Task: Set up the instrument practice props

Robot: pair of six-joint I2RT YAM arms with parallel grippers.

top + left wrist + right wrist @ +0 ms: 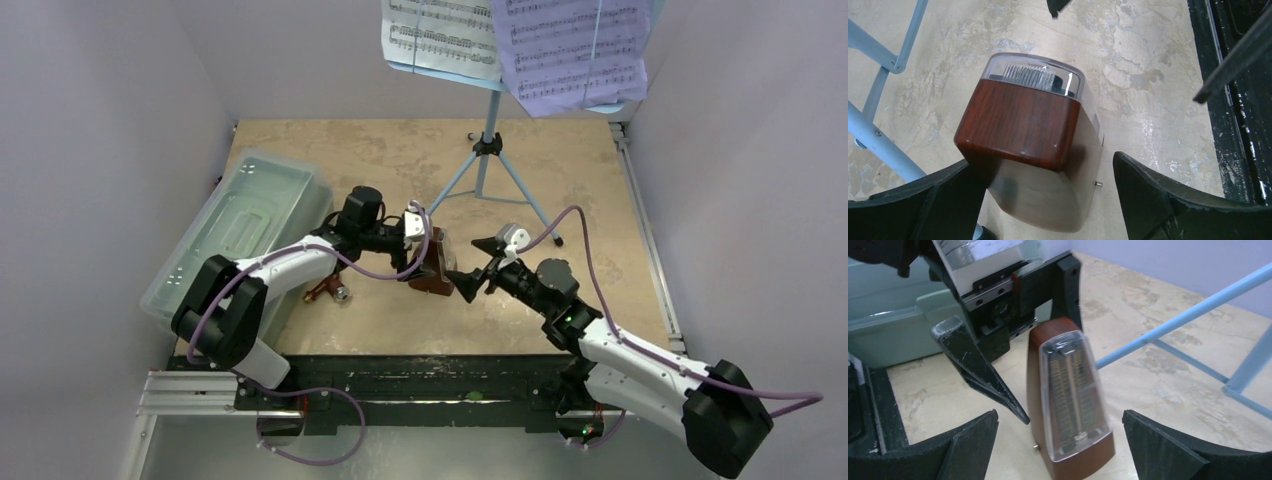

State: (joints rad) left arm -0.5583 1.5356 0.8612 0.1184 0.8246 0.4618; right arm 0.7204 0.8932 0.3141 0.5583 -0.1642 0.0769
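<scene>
**A:** Fingers on the left gripper — spread or pinching?

**B:** Spread wide, one on each side of the small brown pyramid metronome with a clear cover. One finger is close against its wooden side, though I cannot tell if it touches. The other stands apart from it.

**A:** And the right gripper?

**B:** Its fingers are wide apart too, holding nothing, and they face the clear cover from just beside it.

**A:** Where is the metronome?

**B:** Upright on the beige marbled table, between the two grippers. A large clear plastic lidded box sits at the table's left edge.

**A:** Farther back?

**B:** The light-blue tripod music stand is on its legs near the far edge — a white sheet-music page and a lilac sheet-music page rest side by side on its desk.
</scene>
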